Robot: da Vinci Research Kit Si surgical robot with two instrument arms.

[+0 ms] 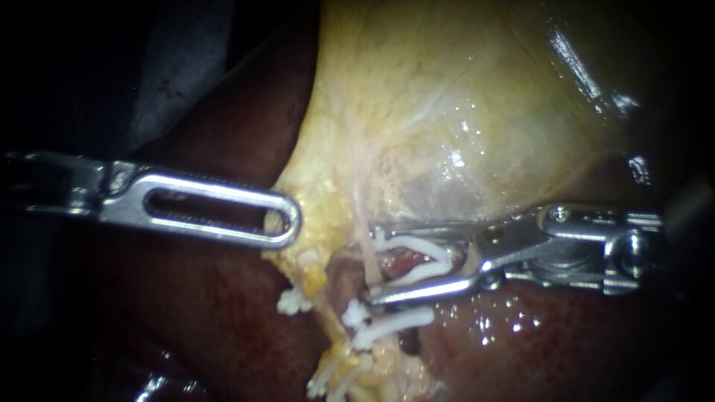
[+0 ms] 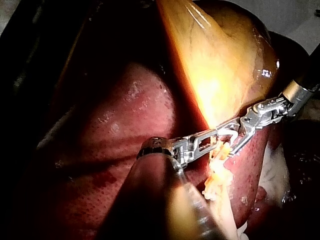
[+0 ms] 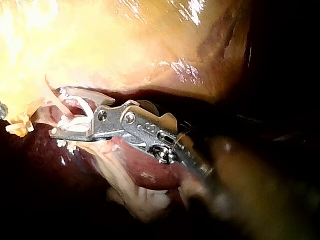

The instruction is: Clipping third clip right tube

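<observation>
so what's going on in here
The right instrument holds an open white clip in its jaws, its mouth at a thin tube below the gallbladder. The left instrument rests at the gallbladder's edge. Other clips already sit lower down, over the liver.

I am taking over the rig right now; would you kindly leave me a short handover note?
Left instrument: jaws shut on the gallbladder edge.
Right instrument: jaws hold an open clip, its mouth at the right tube.
Done: two closed clips appear to sit lower on that tube.
Left: seat the open clip across the tube, close it, withdraw.
</observation>
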